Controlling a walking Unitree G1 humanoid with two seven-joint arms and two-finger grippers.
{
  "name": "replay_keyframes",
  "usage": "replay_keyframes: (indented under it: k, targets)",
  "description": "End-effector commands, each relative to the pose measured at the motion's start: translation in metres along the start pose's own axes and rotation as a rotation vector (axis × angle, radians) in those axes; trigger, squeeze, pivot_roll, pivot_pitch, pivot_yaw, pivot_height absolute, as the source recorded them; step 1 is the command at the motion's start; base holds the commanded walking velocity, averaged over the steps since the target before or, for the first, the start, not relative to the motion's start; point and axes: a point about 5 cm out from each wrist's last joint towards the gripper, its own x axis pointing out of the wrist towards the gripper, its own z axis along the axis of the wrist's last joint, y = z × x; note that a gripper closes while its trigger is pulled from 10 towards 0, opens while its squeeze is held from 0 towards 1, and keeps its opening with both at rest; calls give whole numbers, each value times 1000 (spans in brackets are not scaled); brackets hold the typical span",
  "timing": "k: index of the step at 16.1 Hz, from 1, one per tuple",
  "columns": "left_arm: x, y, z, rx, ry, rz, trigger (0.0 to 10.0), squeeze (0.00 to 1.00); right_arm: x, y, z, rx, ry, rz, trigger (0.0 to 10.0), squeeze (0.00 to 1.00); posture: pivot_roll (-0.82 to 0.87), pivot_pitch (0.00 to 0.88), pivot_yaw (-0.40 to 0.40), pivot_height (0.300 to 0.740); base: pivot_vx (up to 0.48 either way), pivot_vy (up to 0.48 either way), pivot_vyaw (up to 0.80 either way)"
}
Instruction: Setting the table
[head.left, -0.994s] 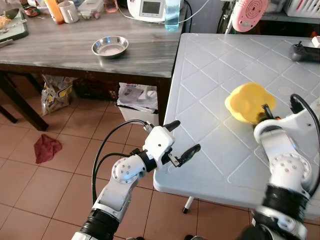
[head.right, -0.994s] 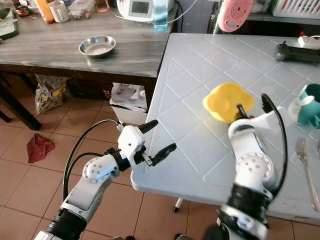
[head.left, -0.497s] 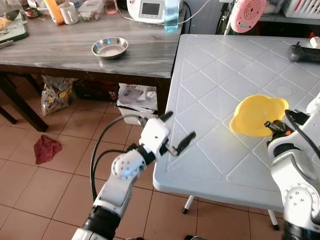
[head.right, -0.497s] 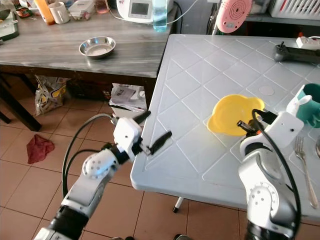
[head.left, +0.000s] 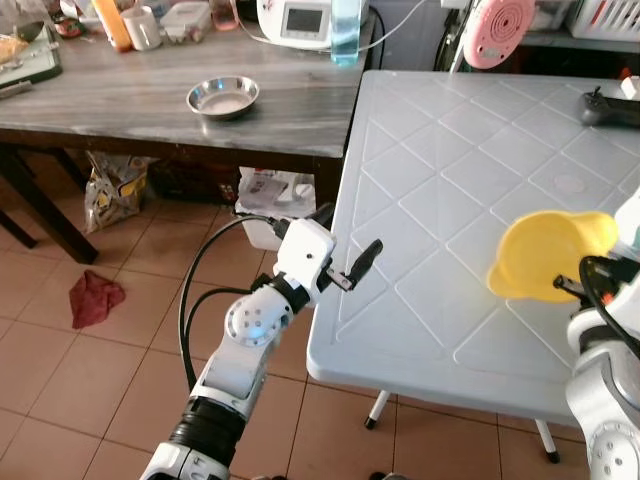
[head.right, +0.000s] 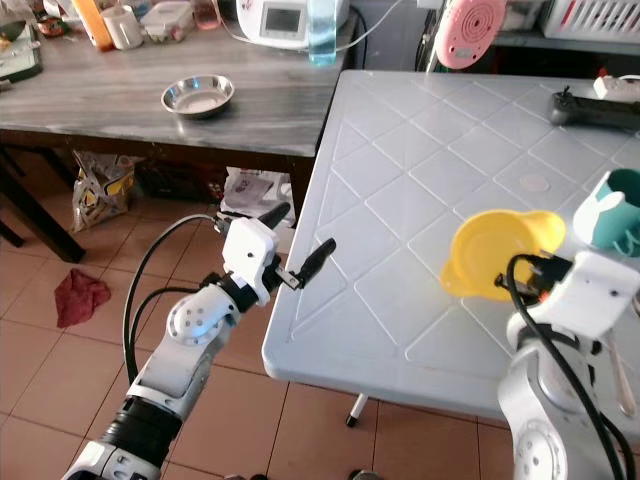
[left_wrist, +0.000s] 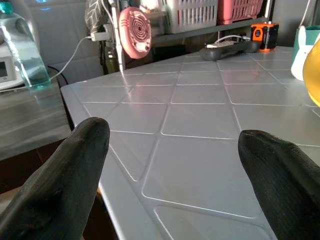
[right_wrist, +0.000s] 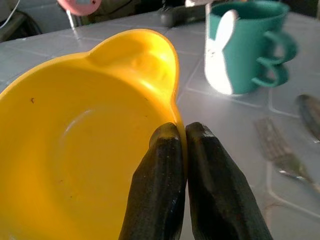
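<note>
Right pincer (right_wrist: 180, 150): clamped on yellow bowl (head.right: 492, 253) rim, bowl held above white tabletop (head.right: 400, 170); teal mug (right_wrist: 245, 47) and fork (right_wrist: 280, 150) just beyond. Left pincer (head.left: 345, 250): wide, empty, at tabletop edge.

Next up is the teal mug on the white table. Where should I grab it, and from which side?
Take the teal mug by its rim wall, from above, one finger inside the open top. It stands upright, mouth up. Avoid the side with the looped handle and the side with the white bunny shape. The right gripper is shut on the yellow bowl, so probably set that down first; the left gripper is open.
</note>
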Motion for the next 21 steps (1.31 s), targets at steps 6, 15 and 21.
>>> replay_keyframes:
  k: [6, 15, 21]
  targets:
    - [4, 0, 0, 9, -4, 8, 10000, 0, -9, 4, 13, 86, -85, -14, 10000, 0, -101, 119, 58, 740, 0, 0, 0]
    - [-3, 13, 1, -90, 11, -16, 10000, 0, -28, -5, 16, 73, -187, -51, 10000, 0, -98, 95, 54, 740, 0, 0, 0]
    - [-3, 38, -8, -71, 63, 130, 10000, 0, -27, -6, 19, 41, -213, -47, 10000, 0, -102, 76, 51, 740, 0, 0, 0]
